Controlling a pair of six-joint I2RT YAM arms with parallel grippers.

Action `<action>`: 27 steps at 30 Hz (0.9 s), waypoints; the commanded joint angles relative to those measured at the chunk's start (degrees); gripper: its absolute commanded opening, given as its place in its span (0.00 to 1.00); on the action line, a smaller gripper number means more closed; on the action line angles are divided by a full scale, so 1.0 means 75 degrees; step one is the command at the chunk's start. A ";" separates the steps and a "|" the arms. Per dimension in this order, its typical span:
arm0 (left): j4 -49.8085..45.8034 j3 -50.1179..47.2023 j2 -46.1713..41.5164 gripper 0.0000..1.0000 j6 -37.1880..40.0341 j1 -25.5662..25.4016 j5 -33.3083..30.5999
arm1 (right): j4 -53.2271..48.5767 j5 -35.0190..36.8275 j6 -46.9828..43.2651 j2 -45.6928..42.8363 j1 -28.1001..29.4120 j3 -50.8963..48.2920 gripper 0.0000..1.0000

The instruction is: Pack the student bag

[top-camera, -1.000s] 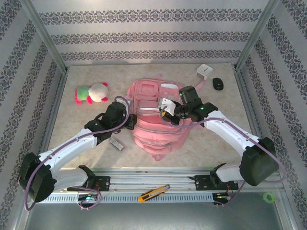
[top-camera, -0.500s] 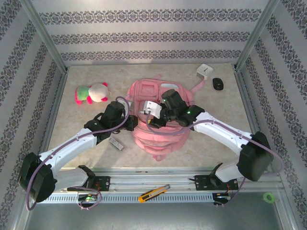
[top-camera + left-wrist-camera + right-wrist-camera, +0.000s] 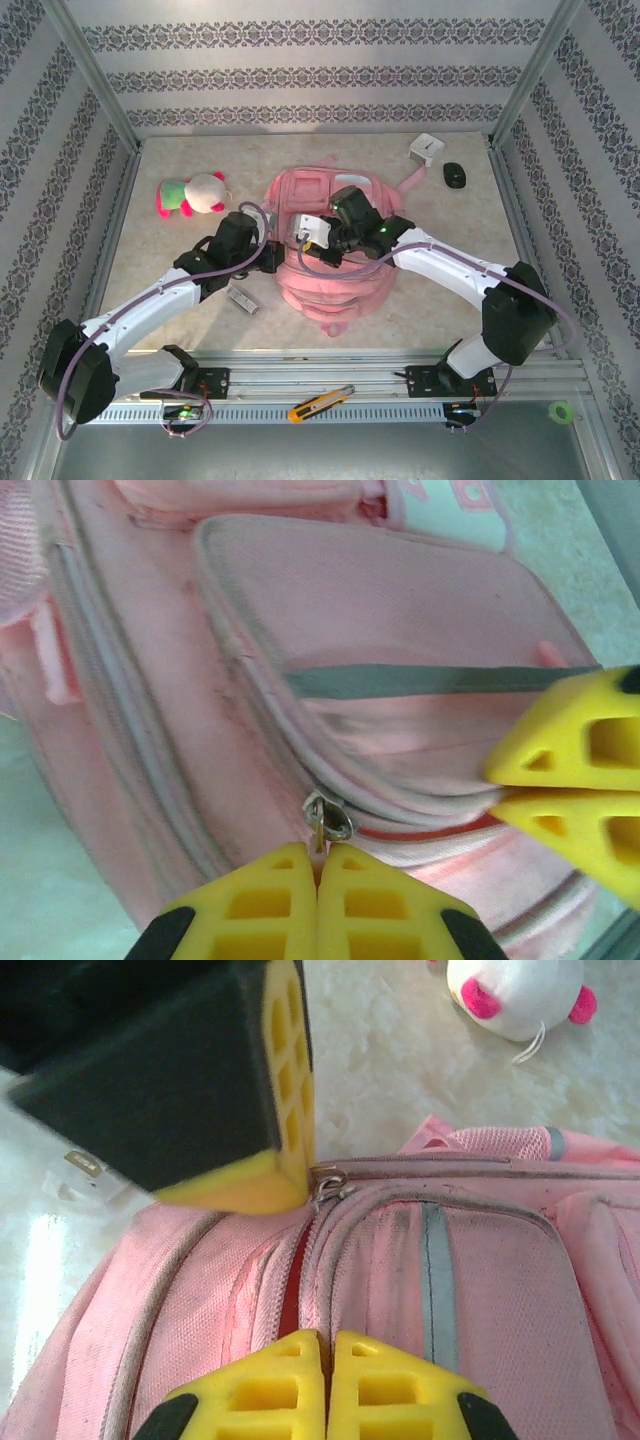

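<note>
The student bag (image 3: pixel 335 280), a big pink backpack with white zip lines, lies flat at the table's middle. My left gripper (image 3: pixel 277 256) is at its left side, shut on the small metal zip pull (image 3: pixel 323 832) of a front pocket zip. My right gripper (image 3: pixel 302 250) reaches in from the right and meets it. In the right wrist view the right gripper (image 3: pixel 328 1345) is shut on the bag's fabric edge beside the red zip tape (image 3: pixel 292 1280). The left wrist view shows the right fingers (image 3: pixel 570 750) pinching that same edge just right of the pull.
A pink, green and white plush toy (image 3: pixel 192 194) lies at the left rear. A white box (image 3: pixel 426 150) and a black oval object (image 3: pixel 455 175) sit at the right rear. A small silvery item (image 3: pixel 243 300) lies left of the bag. A yellow knife (image 3: pixel 320 402) rests on the front rail.
My right gripper has moved left across the bag toward the left gripper, opened on the way, and closed on the bag's zip edge. The left arm has stayed put.
</note>
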 commanded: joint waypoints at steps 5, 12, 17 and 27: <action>0.0142 0.0427 0.0590 0.00 0.1041 0.0974 0.0049 | -0.0516 -0.1290 -0.0761 -0.0629 -0.0491 -0.0174 0.00; 0.0335 0.1119 0.1694 0.07 0.1808 0.1284 0.0433 | -0.0795 -0.1844 -0.1034 -0.0547 -0.0577 -0.0126 0.00; 0.0562 0.1393 0.2008 0.14 0.1817 0.1413 0.0411 | -0.0820 -0.1946 -0.0932 -0.0542 -0.0579 -0.0151 0.00; 0.1092 0.1037 0.1276 0.41 0.0266 0.1443 0.0250 | -0.0465 -0.0943 0.2372 -0.1260 -0.0499 -0.0107 0.45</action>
